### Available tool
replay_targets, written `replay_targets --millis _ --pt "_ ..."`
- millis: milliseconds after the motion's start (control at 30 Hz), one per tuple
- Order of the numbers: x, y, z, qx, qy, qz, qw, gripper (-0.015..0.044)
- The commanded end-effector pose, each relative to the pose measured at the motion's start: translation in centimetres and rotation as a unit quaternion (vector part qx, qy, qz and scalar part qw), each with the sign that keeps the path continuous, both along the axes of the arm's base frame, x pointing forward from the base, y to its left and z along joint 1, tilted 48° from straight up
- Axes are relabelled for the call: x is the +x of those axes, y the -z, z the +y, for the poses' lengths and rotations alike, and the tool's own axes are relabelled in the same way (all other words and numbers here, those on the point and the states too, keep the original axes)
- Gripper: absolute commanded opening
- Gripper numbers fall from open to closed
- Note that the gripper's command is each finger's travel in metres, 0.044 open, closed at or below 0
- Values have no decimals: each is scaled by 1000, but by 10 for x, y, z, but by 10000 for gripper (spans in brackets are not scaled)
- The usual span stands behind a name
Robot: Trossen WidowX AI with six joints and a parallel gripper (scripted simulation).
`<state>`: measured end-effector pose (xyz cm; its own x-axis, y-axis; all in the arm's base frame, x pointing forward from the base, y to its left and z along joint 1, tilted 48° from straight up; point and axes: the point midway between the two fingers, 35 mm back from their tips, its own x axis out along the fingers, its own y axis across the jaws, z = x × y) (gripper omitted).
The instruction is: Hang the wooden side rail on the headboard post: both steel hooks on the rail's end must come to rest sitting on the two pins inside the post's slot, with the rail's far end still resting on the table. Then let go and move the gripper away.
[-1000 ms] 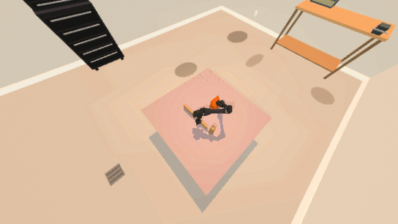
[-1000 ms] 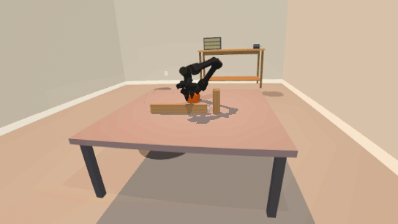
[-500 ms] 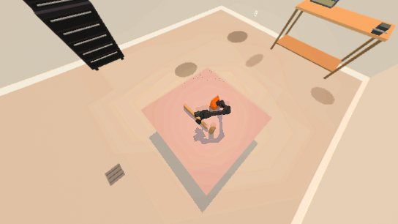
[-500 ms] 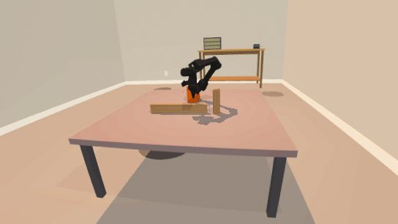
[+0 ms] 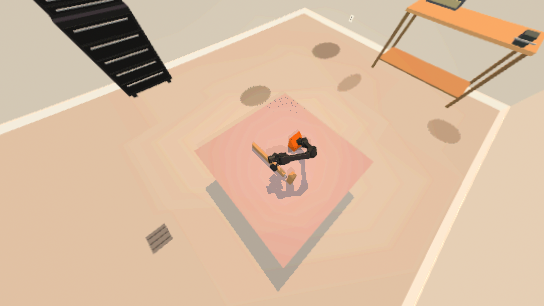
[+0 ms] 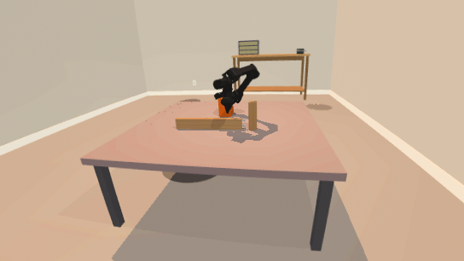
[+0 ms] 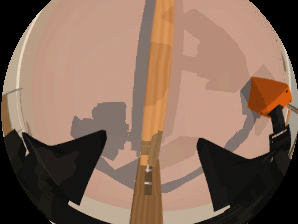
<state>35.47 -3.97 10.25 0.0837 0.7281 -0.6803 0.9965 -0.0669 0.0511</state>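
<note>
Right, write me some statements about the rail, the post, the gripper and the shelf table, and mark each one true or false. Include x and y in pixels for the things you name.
1. The rail (image 5: 261, 152) (image 6: 205, 124) (image 7: 159, 65) lies on the pink table (image 5: 235, 200) (image 6: 213, 166) (image 7: 75, 65). True.
2. The post (image 5: 291, 177) (image 6: 252, 115) (image 7: 146, 210) is lying flat on its side. False: it stands upright.
3. The gripper (image 5: 273, 164) (image 6: 228, 112) (image 7: 153, 140) is closed on the rail. False: its fingers are wide open with nothing between them.
4. In the exterior view, the post stands just past the rail's right-hand end. True.
5. The shelf table (image 5: 475, 25) (image 6: 273, 55) stands on the pink table. False: it stands on the floor by the wall.
</note>
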Motion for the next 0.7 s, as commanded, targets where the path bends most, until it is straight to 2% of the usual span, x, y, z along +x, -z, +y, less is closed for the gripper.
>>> replay_targets --millis 0,667 --pt "0 9 11 2 1 3 1000 440" --pt "5 32 35 2 1 2 1000 440"
